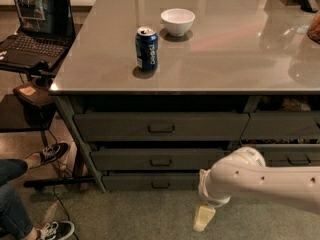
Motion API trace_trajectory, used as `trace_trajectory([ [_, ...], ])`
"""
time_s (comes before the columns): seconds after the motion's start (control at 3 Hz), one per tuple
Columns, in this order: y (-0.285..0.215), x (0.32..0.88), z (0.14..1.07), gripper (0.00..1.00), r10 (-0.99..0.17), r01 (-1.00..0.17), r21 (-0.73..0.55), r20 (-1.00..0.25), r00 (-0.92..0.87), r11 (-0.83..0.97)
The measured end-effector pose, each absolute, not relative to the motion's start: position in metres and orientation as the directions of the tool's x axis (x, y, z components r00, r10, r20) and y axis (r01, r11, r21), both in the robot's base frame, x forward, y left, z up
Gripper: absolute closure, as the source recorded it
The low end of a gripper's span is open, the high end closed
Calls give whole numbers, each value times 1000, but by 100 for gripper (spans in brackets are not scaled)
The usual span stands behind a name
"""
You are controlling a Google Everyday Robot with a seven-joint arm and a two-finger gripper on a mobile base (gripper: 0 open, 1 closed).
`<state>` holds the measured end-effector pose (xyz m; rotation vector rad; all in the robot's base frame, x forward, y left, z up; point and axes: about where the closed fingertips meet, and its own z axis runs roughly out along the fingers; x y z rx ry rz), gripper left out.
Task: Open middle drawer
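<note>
On the table (pixel 230 59), a can (pixel 146 48) stands near the front edge, with a bowl (pixel 177 21) behind it and slightly to the right. Under the table's top, the middle drawer (pixel 125 160) sits between an upper drawer (pixel 115 126) and a lower drawer (pixel 130 181). The end effector (pixel 204 218) hangs low in front of the table, below these drawers. A laptop (pixel 35 26) lies left of the table.

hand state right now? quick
Hand: cannot tell whether open or closed. It hangs low over the floor, below and right of the middle drawer, not on it.
</note>
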<state>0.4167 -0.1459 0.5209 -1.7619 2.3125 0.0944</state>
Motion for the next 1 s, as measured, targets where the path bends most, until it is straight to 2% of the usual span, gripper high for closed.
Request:
trace_trajectory([
  [0.33, -133, 428, 516, 0, -948, -956, -143, -234, -217, 255],
  [0.67, -136, 430, 513, 0, -944, -957, -139, -252, -213, 253],
  [1.0, -144, 458, 506, 0, -905, -941, -136, -348, -246, 309],
])
